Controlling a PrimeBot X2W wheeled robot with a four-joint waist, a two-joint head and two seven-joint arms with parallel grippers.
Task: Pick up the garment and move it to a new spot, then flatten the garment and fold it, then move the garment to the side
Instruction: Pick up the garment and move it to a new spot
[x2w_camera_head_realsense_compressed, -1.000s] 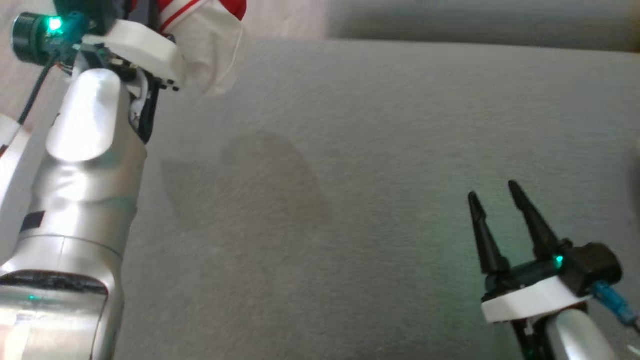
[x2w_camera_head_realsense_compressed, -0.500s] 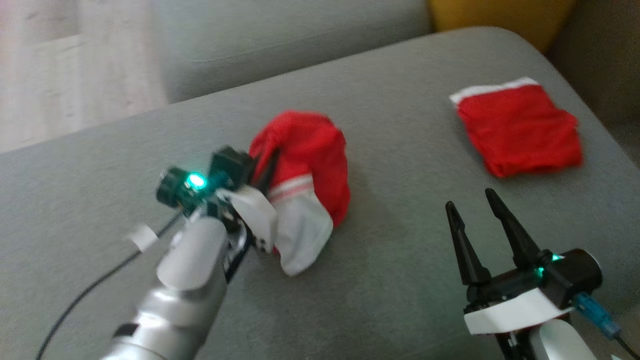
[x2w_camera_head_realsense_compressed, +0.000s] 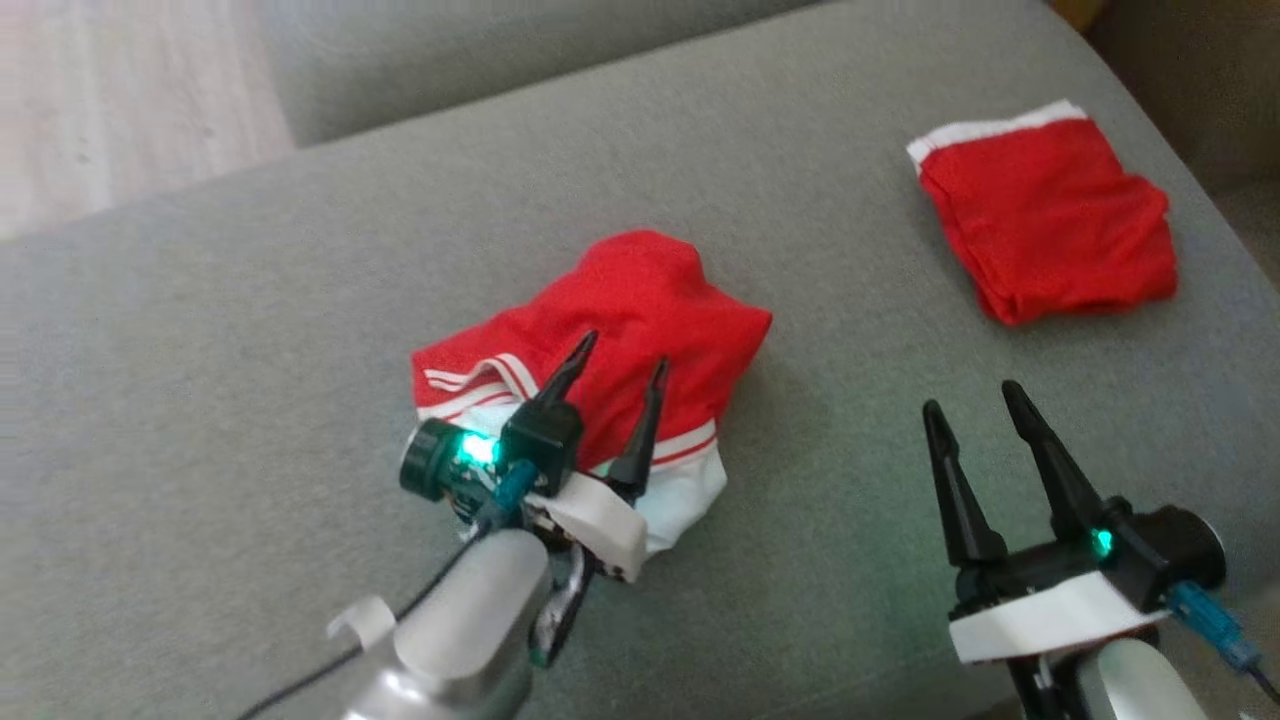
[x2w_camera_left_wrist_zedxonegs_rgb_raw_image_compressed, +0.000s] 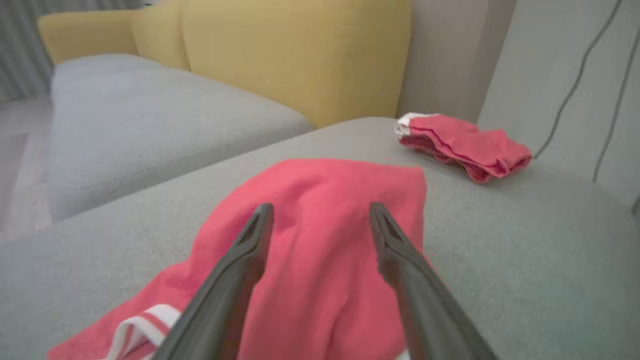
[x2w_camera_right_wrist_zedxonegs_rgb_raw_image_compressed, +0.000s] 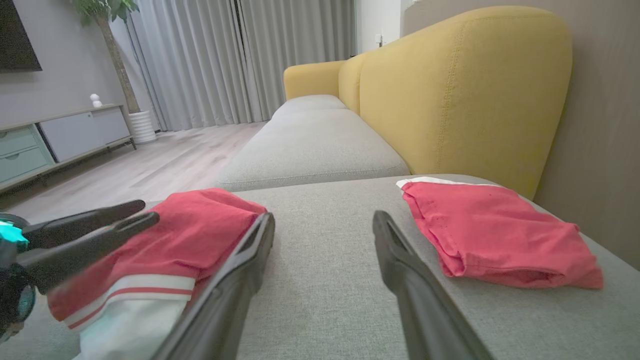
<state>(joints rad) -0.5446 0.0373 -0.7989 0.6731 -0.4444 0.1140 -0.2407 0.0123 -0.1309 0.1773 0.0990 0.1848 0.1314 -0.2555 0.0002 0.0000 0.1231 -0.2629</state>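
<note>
1. The garment (x2w_camera_head_realsense_compressed: 640, 300), red cloth with a white band edged by red stripes, lies crumpled near the middle of the grey sofa cushion (x2w_camera_head_realsense_compressed: 250, 330). Its red bulk points toward 1 o'clock in the head view and its white band toward 6 o'clock.
2. The left gripper (x2w_camera_head_realsense_compressed: 624, 352) reaches in from 7 o'clock and sits over the garment's near half. Its jaws are spread wide, with nothing pinched between them.
3. In the left wrist view, red cloth fills the gap between the two dark fingers. I cannot tell whether the fingertips touch the fabric.
4. The right gripper (x2w_camera_head_realsense_compressed: 971, 395) is at 4 o'clock from the garment, well apart from it, over bare cushion. Its jaws are also spread wide and empty, with the fingers pointing toward 12 o'clock.
5. A second red piece (x2w_camera_head_realsense_compressed: 1050, 230), folded flat with a white edge, lies at 2 o'clock from the garment, near the cushion's far corner. It is clear of both grippers.
6. In the right wrist view, a yellow backrest (x2w_camera_right_wrist_zedxonegs_rgb_raw_image_compressed: 465, 85) rises behind the folded piece at 1 o'clock. Grey curtains (x2w_camera_right_wrist_zedxonegs_rgb_raw_image_compressed: 225, 60) hang at 11 o'clock beyond a pale wooden floor (x2w_camera_right_wrist_zedxonegs_rgb_raw_image_compressed: 165, 165).
</note>
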